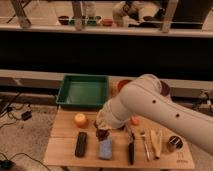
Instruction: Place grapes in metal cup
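- Gripper hangs high over the middle of the wooden table, clenched on the grapes, a dark bunch dangling beneath it.
- Just below lies a blue sponge; to its left a black remote and an orange.
- Well to its right, near the table's right edge, stands the metal cup; its contents cannot be made out.
- Behind and left, the green tray overhangs the table's back edge.

Lab test area: wooden table, green bin, floor cables; gripper over table.
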Tool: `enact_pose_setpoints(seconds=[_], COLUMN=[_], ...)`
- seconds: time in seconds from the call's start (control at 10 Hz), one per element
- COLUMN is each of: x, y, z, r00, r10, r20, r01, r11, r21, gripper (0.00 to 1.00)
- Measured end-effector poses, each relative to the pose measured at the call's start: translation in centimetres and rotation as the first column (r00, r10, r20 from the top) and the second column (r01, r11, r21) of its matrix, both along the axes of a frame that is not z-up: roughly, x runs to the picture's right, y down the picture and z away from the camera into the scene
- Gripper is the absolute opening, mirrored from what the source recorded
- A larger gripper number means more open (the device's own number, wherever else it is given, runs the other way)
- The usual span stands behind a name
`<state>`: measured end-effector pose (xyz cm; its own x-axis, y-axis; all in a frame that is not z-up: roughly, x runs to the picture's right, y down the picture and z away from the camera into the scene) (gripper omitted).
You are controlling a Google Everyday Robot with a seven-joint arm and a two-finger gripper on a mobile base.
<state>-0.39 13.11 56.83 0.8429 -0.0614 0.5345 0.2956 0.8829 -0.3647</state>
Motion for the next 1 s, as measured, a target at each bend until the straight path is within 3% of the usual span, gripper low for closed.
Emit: enact_pose_setpoints(seconds=[0.4, 0.7, 1.0], x=[5.2, 8.9, 9.5], y=[-0.8, -1.6, -1.7], z=[-0.1, -0.4, -0.4], r00=[0.993, 0.980, 0.976], r10=[0.088, 0.150, 0.159], r20=[-0.073, -0.134, -0.146], r01=[-0.086, -0.142, -0.151], r11=[0.9957, 0.9877, 0.9862], r21=[0.034, 0.065, 0.070], gripper=[0.00, 0.00, 0.00])
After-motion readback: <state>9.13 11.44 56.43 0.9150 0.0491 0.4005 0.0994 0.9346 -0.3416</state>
